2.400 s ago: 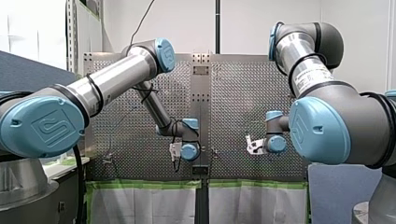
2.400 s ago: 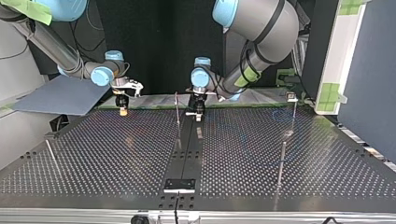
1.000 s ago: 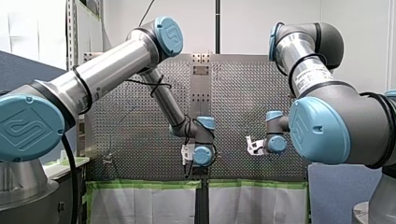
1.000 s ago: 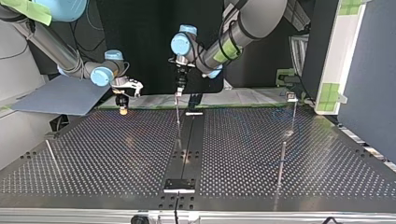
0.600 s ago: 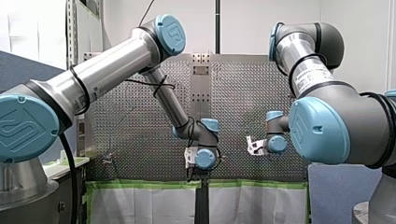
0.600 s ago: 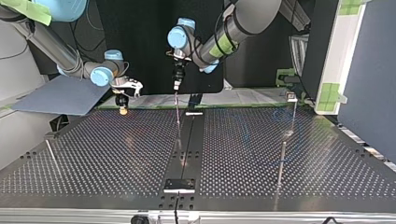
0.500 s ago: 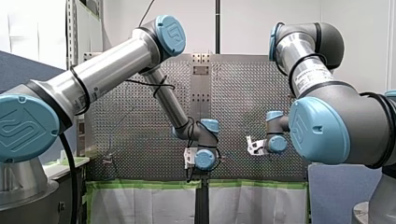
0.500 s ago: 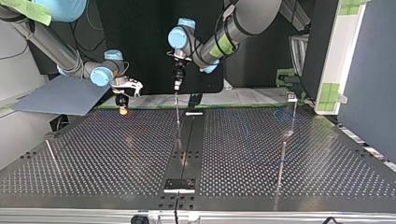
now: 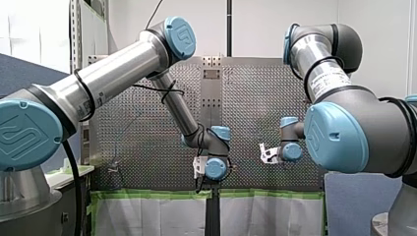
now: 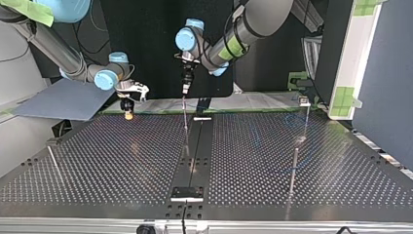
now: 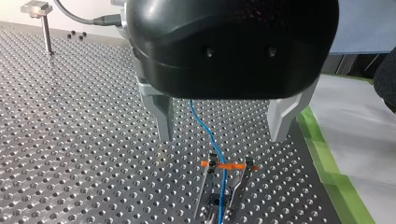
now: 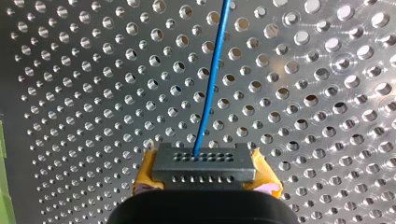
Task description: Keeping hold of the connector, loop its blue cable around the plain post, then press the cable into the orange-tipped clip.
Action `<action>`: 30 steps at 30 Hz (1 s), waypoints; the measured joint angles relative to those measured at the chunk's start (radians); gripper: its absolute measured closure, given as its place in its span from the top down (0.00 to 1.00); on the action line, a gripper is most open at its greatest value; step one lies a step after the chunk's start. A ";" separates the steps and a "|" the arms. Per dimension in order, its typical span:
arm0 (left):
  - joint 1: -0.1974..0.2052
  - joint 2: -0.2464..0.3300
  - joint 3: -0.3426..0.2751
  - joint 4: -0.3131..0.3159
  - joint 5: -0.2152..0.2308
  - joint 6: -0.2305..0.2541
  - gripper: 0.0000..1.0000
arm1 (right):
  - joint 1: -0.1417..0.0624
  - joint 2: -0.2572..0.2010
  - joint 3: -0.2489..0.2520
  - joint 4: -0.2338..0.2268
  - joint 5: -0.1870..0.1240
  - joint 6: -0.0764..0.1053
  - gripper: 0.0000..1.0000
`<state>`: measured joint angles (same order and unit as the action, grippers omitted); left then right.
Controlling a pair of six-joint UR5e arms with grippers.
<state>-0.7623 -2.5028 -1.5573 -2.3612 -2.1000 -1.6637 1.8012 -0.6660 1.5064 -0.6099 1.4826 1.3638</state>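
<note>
My right tool (image 12: 203, 173) grasps the connector (image 12: 203, 161)
Blue cable (image 12: 211, 77) leads from it; my left tool (image 11: 222, 134) hangs released over the orange-tipped clip (image 11: 225, 166).

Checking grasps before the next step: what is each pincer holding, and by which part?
My right pincer clamps the connector by its two short ends, between yellow pads. My left pincer is open, holding nothing.
</note>
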 joint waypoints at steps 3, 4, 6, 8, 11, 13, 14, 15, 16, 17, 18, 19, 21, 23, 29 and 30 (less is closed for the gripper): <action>0.000 0.000 0.000 0.000 0.000 0.000 1.00 | 0.000 0.000 0.000 0.001 0.000 0.000 0.00; 0.000 0.000 0.000 0.000 0.000 0.000 1.00 | 0.000 0.000 0.000 0.001 0.000 0.000 0.00; 0.000 0.000 0.000 0.000 0.000 0.000 1.00 | 0.000 0.000 0.000 0.002 0.000 0.000 0.00; -0.001 -0.001 -0.001 0.000 -0.002 0.000 1.00 | 0.000 0.000 0.000 0.002 0.000 0.000 0.00; -0.001 -0.002 -0.002 0.000 -0.005 0.000 1.00 | 0.000 0.000 0.000 0.003 -0.001 0.000 0.00; -0.001 -0.004 -0.003 0.000 -0.005 0.000 1.00 | 0.000 0.000 0.000 0.004 -0.001 0.000 0.00; -0.001 -0.005 -0.003 0.000 -0.006 0.000 1.00 | 0.000 0.000 0.000 0.005 -0.001 -0.001 0.00; -0.001 -0.007 -0.003 0.000 -0.006 0.000 1.00 | 0.000 0.000 0.000 0.006 -0.001 -0.001 0.00; 0.000 -0.008 -0.003 0.000 -0.006 0.000 1.00 | 0.000 0.000 0.000 0.006 -0.001 -0.001 0.00; 0.000 -0.009 -0.003 0.000 -0.006 0.000 1.00 | 0.000 0.000 0.000 0.006 -0.001 -0.001 0.00; 0.000 -0.010 -0.003 0.001 -0.006 0.000 1.00 | 0.000 0.000 0.000 0.007 -0.001 -0.002 0.00; 0.001 -0.012 -0.003 0.001 -0.006 0.000 1.00 | 0.000 0.000 0.000 0.007 -0.001 -0.002 0.00; 0.002 -0.015 -0.003 0.004 -0.006 0.000 1.00 | 0.000 0.000 0.000 0.007 -0.001 -0.002 0.00; 0.005 -0.019 -0.003 0.007 -0.005 0.000 1.00 | 0.000 0.000 0.000 0.007 0.000 -0.003 0.00; 0.007 -0.025 -0.003 0.011 -0.006 0.000 1.00 | 0.000 0.000 0.000 0.007 0.000 -0.004 0.00; 0.008 -0.026 -0.003 0.012 -0.006 0.000 1.00 | 0.000 0.000 0.000 0.007 0.000 -0.004 0.00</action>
<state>-0.7546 -2.5290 -1.5605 -2.3496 -2.1061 -1.6637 1.8012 -0.6661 1.5064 -0.6030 1.4825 1.3595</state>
